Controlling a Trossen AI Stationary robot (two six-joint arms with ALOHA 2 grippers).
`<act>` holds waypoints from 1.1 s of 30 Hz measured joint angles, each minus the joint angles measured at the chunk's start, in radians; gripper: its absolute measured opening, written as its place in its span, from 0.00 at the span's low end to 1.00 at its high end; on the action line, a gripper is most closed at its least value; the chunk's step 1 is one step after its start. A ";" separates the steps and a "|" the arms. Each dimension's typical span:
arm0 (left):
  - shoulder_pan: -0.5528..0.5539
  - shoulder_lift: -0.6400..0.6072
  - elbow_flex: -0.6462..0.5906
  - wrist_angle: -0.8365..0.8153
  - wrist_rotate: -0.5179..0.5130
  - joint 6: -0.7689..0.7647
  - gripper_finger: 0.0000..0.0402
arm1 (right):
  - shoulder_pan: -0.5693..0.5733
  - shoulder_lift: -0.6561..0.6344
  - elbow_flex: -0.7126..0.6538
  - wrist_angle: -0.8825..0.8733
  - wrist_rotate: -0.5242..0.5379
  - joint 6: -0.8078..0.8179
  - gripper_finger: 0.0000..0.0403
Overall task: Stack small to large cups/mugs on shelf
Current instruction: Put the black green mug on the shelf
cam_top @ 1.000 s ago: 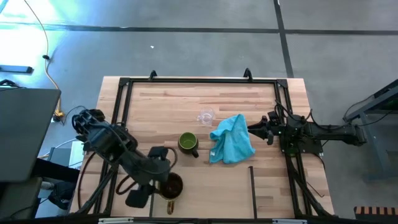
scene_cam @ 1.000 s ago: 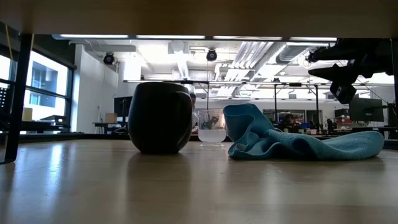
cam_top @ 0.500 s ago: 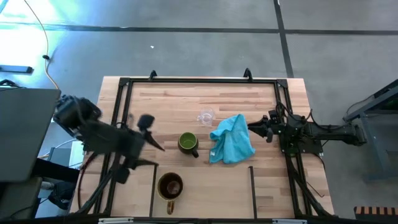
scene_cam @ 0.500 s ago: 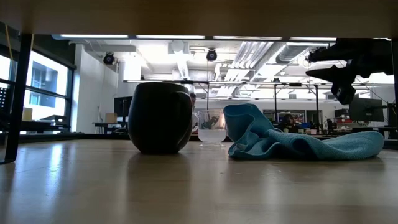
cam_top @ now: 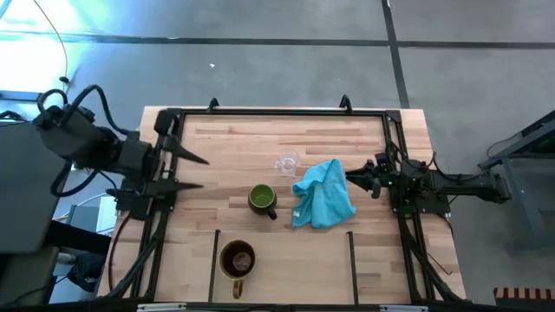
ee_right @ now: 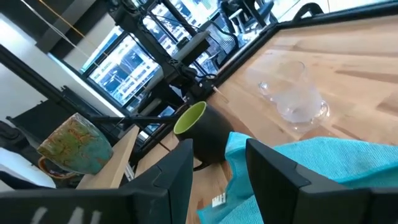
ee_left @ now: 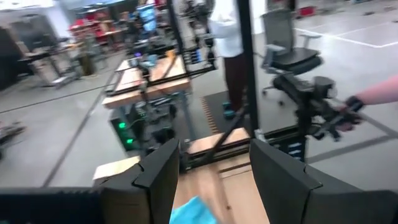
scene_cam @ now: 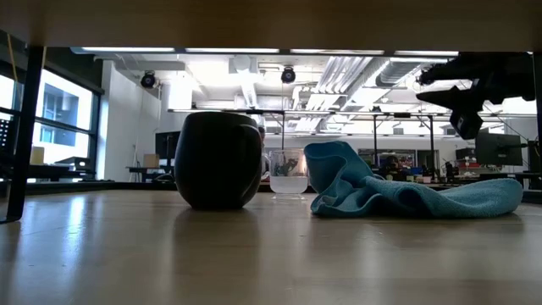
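Brown handled mug (cam_top: 238, 259) sits in a shelf bay; green mug next
Left gripper (cam_top: 192, 172) empty, fingers spread; right gripper (cam_top: 356, 179) parted, idle beside the turquoise cloth (cam_top: 324, 194)

Both arms were dark, almost black, built of chunky jointed segments. The left arm (cam_top: 95, 147) carried looping black cables at its base and ended in two thin pointed fingers (cam_top: 186, 156). The right arm (cam_top: 434, 186) was slimmer, with broad angular fingers (ee_right: 273, 171).
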 joint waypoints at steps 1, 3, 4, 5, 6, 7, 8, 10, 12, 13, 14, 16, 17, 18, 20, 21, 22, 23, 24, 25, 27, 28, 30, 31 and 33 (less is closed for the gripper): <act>0.000 0.000 0.000 -0.006 -0.024 0.003 0.46 | 0.000 0.000 0.000 0.006 0.000 -0.007 0.35; 0.000 0.000 0.000 -0.033 -0.073 0.006 0.46 | 0.000 0.000 0.000 0.026 0.000 -0.027 0.35; 0.000 0.000 -0.001 -0.050 -0.097 0.006 0.46 | 0.000 0.000 0.000 0.039 0.000 -0.042 0.35; 0.000 0.000 -0.007 -0.061 -0.113 0.003 0.46 | 0.000 0.000 0.000 0.053 0.000 -0.055 0.35; 0.000 -0.001 -0.017 -0.066 -0.127 -0.003 0.46 | 0.000 0.000 0.000 0.069 0.000 -0.071 0.35; 0.001 -0.005 -0.030 -0.076 -0.136 -0.009 0.46 | 0.000 0.000 0.000 0.087 0.000 -0.084 0.35; 0.001 -0.012 -0.047 -0.087 -0.142 -0.019 0.46 | 0.000 0.000 0.000 0.105 0.000 -0.100 0.35; 0.001 -0.033 -0.094 -0.087 -0.160 -0.053 0.46 | 0.000 0.000 0.000 0.143 0.000 -0.124 0.35; 0.001 -0.074 -0.159 -0.081 -0.181 -0.091 0.46 | 0.000 0.000 0.000 0.176 0.000 -0.142 0.35; 0.001 -0.098 -0.199 -0.064 -0.191 -0.106 0.46 | 0.000 0.000 0.000 0.188 0.000 -0.149 0.35; 0.000 -0.123 -0.247 -0.040 -0.199 -0.119 0.46 | 0.000 -0.001 0.000 0.197 0.000 -0.154 0.35; 0.000 -0.181 -0.356 0.028 -0.209 -0.127 0.46 | 0.000 -0.002 0.000 0.213 0.000 -0.156 0.35; 0.000 -0.210 -0.417 0.070 -0.210 -0.127 0.46 | 0.000 -0.002 0.000 0.215 0.000 -0.156 0.35; 0.001 -0.246 -0.478 0.120 -0.210 -0.127 0.46 | 0.000 -0.002 0.000 0.219 0.000 -0.156 0.35; 0.000 -0.321 -0.613 0.223 -0.210 -0.121 0.46 | 0.000 -0.002 0.000 0.222 0.000 -0.155 0.35; 0.000 -0.362 -0.678 0.279 -0.211 -0.115 0.46 | 0.000 -0.002 0.000 0.223 0.000 -0.152 0.35; 0.000 -0.403 -0.749 0.337 -0.217 -0.106 0.46 | 0.000 -0.002 0.000 0.225 0.000 -0.147 0.35; 0.000 -0.442 -0.817 0.393 -0.226 -0.101 0.46 | 0.000 -0.002 0.000 0.228 0.000 -0.145 0.35; 0.000 -0.481 -0.882 0.447 -0.234 -0.096 0.46 | 0.000 -0.002 0.000 0.234 0.000 -0.145 0.35; 0.001 -0.521 -0.947 0.498 -0.238 -0.091 0.46 | 0.000 -0.002 0.000 0.247 0.000 -0.145 0.35; 0.001 -0.600 -1.065 0.594 -0.244 -0.090 0.46 | 0.000 -0.002 0.000 0.281 0.000 -0.155 0.35; 0.001 -0.638 -1.120 0.641 -0.250 -0.091 0.46 | 0.000 -0.002 0.000 0.300 0.000 -0.163 0.35; 0.001 -0.708 -1.220 0.723 -0.262 -0.089 0.46 | 0.000 -0.002 0.000 0.338 0.000 -0.187 0.35; 0.001 -0.736 -1.266 0.754 -0.267 -0.088 0.46 | 0.000 -0.002 0.000 0.354 0.000 -0.202 0.35; 0.001 -0.792 -1.346 0.816 -0.283 -0.089 0.46 | 0.000 -0.002 0.000 0.379 0.000 -0.214 0.35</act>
